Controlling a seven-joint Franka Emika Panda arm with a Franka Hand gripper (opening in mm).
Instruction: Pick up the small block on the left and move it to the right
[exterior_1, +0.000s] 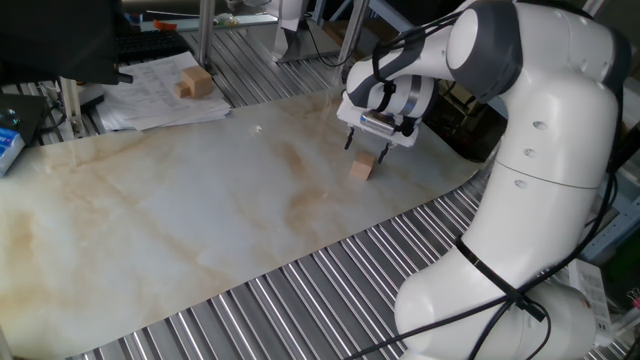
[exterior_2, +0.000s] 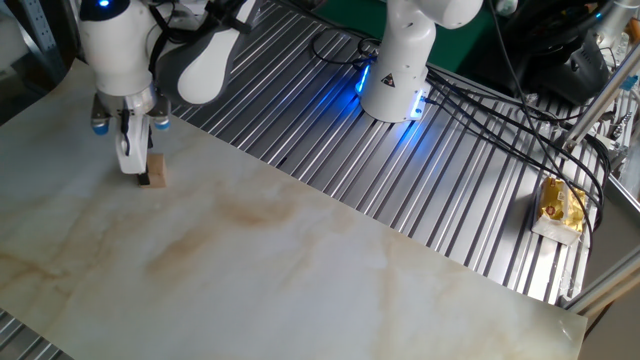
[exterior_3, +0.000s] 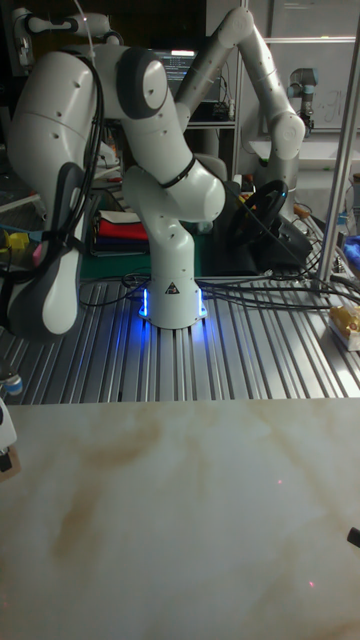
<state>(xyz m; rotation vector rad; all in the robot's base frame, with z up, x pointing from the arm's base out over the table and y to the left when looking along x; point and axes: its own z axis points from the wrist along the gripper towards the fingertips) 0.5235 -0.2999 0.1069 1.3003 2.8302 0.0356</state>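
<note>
The small block (exterior_1: 362, 168) is a plain tan wooden cube resting on the marble sheet (exterior_1: 200, 200), close to the sheet's edge beside the arm. My gripper (exterior_1: 366, 148) hangs just over it, open, fingertips apart on either side and slightly above the cube's top. From the other fixed view, the block (exterior_2: 156, 171) sits right beside the downward-pointing gripper (exterior_2: 137, 172). The tall fixed view cuts off at the left edge, so only part of the white hand and a black fingertip show there.
A chunkier tan block (exterior_1: 196, 82) lies on a stack of papers (exterior_1: 150, 100) at the far side. Ridged metal tabletop (exterior_2: 330, 150) surrounds the marble sheet. The arm's base (exterior_2: 395, 85) glows blue, cables trail from it, and a yellow packet (exterior_2: 560, 205) lies nearby.
</note>
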